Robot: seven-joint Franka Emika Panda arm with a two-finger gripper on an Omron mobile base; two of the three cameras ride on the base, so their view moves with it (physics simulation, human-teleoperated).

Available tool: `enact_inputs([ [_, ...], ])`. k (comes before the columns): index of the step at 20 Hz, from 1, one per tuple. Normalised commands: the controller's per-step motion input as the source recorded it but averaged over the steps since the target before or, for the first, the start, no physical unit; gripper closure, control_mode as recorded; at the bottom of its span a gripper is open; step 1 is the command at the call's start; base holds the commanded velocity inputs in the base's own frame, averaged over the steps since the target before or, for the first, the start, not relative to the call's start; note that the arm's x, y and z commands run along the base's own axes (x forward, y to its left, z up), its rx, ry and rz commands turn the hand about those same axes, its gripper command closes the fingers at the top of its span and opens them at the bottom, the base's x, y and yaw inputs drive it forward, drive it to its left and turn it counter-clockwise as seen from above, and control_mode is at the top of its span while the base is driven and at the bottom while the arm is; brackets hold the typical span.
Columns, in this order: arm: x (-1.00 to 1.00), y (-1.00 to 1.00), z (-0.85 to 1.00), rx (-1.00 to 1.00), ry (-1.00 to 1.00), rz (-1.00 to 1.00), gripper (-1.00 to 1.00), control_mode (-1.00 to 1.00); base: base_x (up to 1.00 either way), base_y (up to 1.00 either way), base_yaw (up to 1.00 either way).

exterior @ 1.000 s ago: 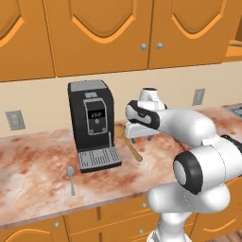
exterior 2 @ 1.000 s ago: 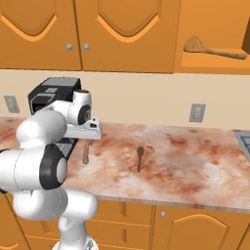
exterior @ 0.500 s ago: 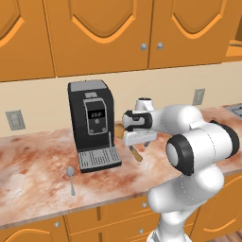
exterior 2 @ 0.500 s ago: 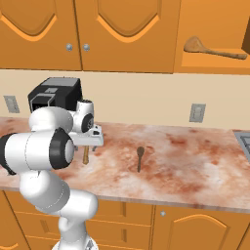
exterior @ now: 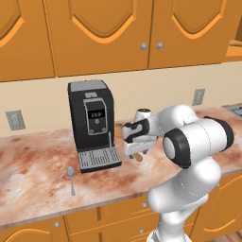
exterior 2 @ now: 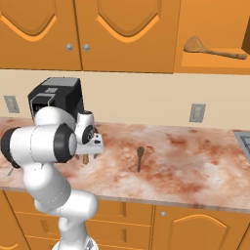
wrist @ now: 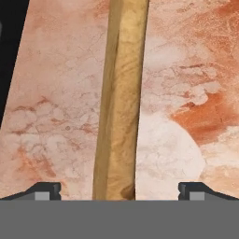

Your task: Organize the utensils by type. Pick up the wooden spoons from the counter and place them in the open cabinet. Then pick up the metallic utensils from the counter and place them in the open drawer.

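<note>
Beside a black coffee machine (exterior: 93, 125) and a metal spoon (exterior: 71, 177), the gripper (exterior: 134, 150) hangs low over the counter (exterior: 33, 163); opposite, another wooden spoon (exterior 2: 215, 49) lies in the cabinet (exterior 2: 212, 36); close up, wide-open fingertips (wrist: 45, 190) straddle the wooden spoon's handle (wrist: 120, 102).

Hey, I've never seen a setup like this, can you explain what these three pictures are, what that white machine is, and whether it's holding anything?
The white machine is a robot arm in a computer-rendered kitchen. Two pictures come from cameras riding on its base, one behind it to the left, one to the right, both looking at the same counter. The third comes from a camera on its hand, looking down between its two fingers.

On the pink stone counter stand a black coffee machine, a small metal spoon in front of it, and another small spoon further right. A wooden spoon already lies in the open cabinet.

The gripper is open and holds nothing. It hangs low over a second wooden spoon's handle, which runs between the fingers, likely about to be grasped.
</note>
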Motion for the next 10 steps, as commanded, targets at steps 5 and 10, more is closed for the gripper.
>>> enact_inputs([
  [5,0.0,0.0,-0.37,0.0,-0.04,0.05,-1.0,-1.0,0.0,0.0,0.0],
  [10,0.0,0.0,-0.38,0.0,-0.02,0.02,1.0,-1.0,0.0,0.0,0.0],
])
